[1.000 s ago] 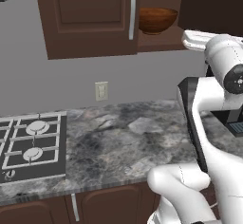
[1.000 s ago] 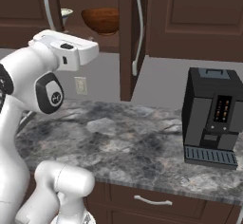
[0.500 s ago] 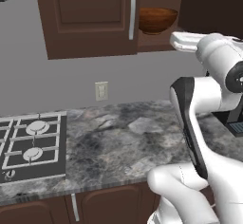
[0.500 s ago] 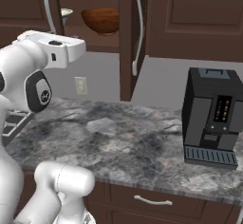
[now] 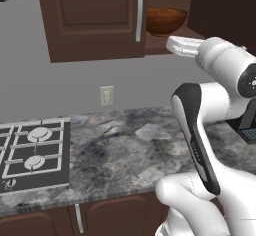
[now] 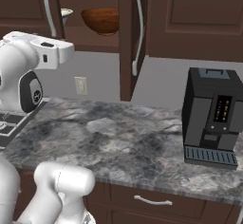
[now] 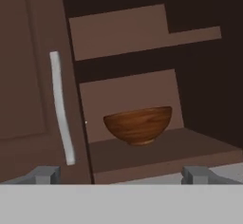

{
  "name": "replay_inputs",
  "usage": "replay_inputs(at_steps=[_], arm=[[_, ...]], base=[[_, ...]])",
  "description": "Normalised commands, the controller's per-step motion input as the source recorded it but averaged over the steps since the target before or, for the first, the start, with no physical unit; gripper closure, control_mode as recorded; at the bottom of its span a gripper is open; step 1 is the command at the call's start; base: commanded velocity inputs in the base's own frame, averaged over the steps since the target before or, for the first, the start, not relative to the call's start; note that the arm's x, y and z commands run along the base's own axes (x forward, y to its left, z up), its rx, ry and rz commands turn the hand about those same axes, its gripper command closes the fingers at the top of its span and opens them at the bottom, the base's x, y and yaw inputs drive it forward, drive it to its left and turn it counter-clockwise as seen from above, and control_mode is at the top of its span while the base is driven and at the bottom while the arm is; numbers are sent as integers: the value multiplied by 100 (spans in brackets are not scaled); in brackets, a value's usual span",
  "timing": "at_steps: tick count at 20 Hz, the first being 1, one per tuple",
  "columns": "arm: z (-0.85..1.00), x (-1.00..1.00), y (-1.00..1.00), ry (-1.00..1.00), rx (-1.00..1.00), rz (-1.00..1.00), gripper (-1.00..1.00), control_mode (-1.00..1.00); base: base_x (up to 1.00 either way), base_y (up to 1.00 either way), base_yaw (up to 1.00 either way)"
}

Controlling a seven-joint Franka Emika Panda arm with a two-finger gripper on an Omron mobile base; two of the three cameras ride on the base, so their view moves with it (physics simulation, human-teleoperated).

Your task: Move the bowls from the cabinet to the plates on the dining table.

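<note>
Fingertips [image 7: 45, 174] sit at the bottom of the hand view, far apart at lower left and lower right, so we read our gripper [image 7: 121, 175] as spread wide with nothing between its jaws. In the left base view the same hand [image 5: 181, 45] juts toward the upper middle of the frame, level with the open shelf.

Beyond the tips, centre frame in the hand view, the reddish-brown wooden bowl [image 7: 138, 125] stands upright on the lower shelf of the cabinet [image 7: 28, 76]. It lies straight ahead of us and slightly above the line joining the fingertips, clearly apart from them. That is the relation our next move turns on: we judge a forward reach along the hand's own axis, with a small lift, would bring the jaws to the rim. Being round, the bowl has no long axis to line up with.

A door with a silver bar handle [image 7: 61, 107] stands at the left of the hand view, beside our path. In the right base view a second, paler bowl [image 6: 65, 14] peeks out at upper left, partly hidden by a cabinet door. Farther back, shelf boards fade into shadow.
</note>
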Motion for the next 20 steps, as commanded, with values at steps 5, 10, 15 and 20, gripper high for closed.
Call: replay_inputs(at_steps=[5,10,15,20], arm=[[2,8,18,0,-1,17,-100,-100],[1,11,21,-4,-4,13,-100,-100],[-8,4,36,-14,-6,-2,-100,-100],[-8,19,23,-9,-1,-15,-100,-100]], base=[[0,0,0],[0,0,0],[0,0,0],[0,0,0]])
